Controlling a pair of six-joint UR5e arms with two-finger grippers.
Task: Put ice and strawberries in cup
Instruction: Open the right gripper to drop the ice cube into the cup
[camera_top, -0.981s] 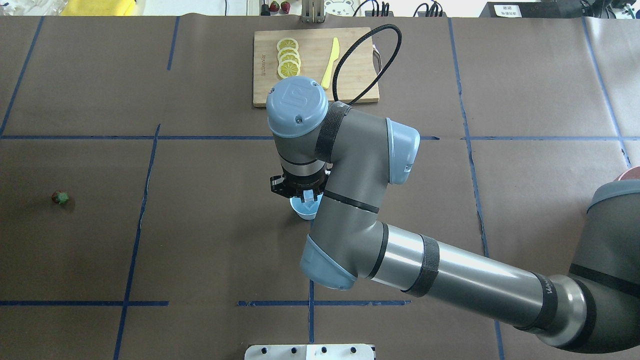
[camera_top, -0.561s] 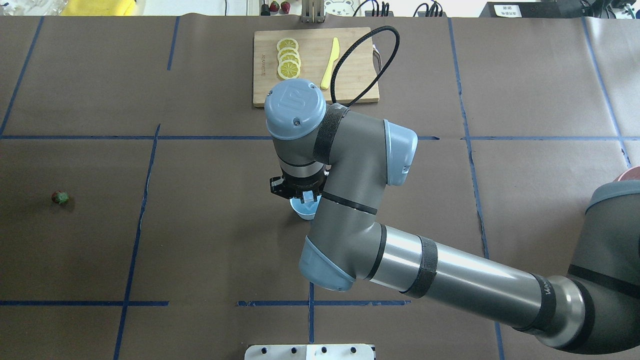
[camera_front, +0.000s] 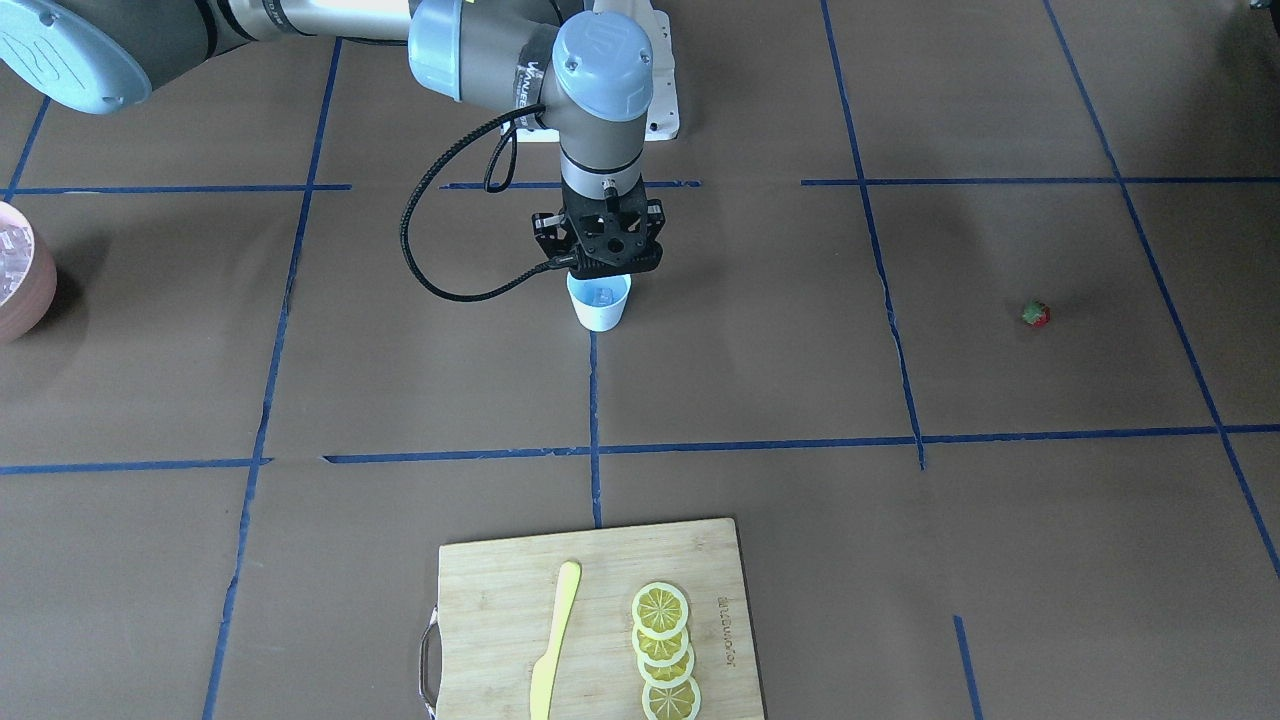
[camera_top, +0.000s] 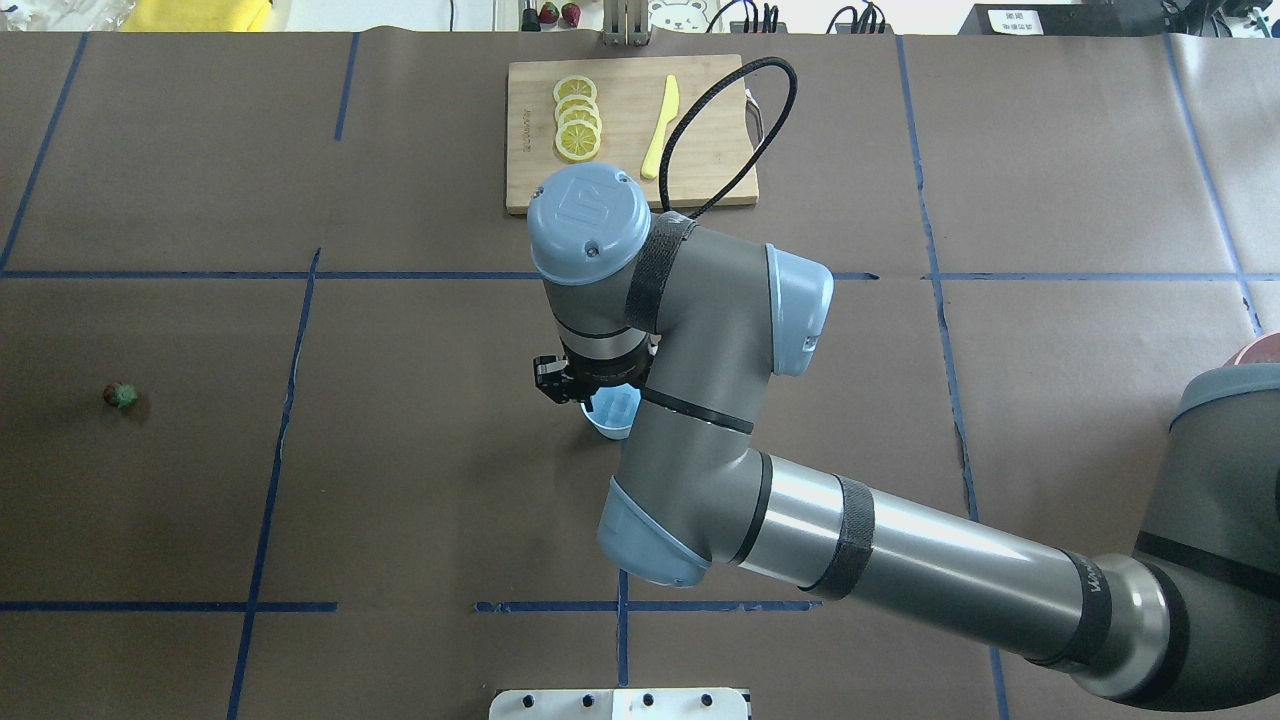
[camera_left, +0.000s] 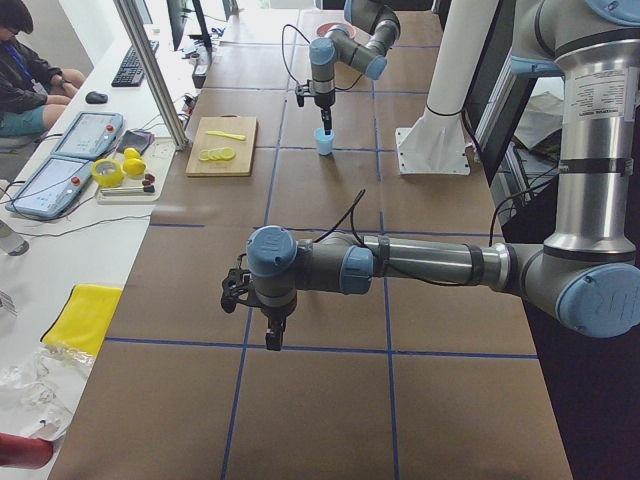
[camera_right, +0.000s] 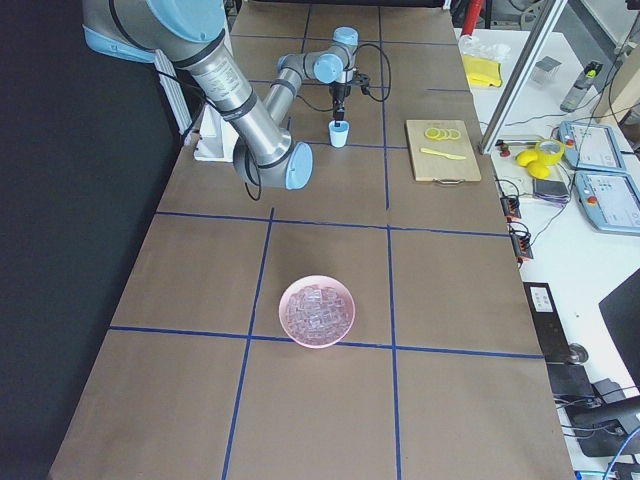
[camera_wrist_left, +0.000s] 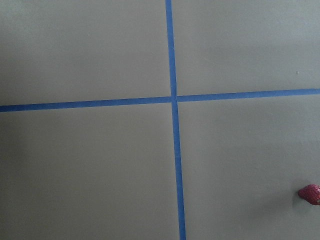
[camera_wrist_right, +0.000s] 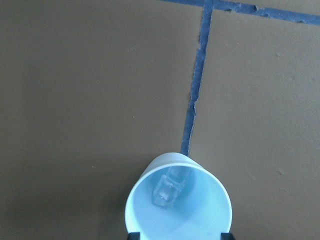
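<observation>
Masking cup (camera_front: 598, 308) rim: right tool (camera_front: 598, 267)

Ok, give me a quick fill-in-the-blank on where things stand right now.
The cup holds two ___ cubes.
The right gripper hangs over the ___, jaws open.
The strawberry lies on the ___, outside the cup.
The lemon slices rest on the wooden ___.
Missing: ice; cup; table; board.

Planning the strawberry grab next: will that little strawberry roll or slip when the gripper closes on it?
The strawberry looks tiny and rounded, lying loose on flat brown paper, so a nudge may roll it. Probably very light. Its softness cannot be told.
</observation>
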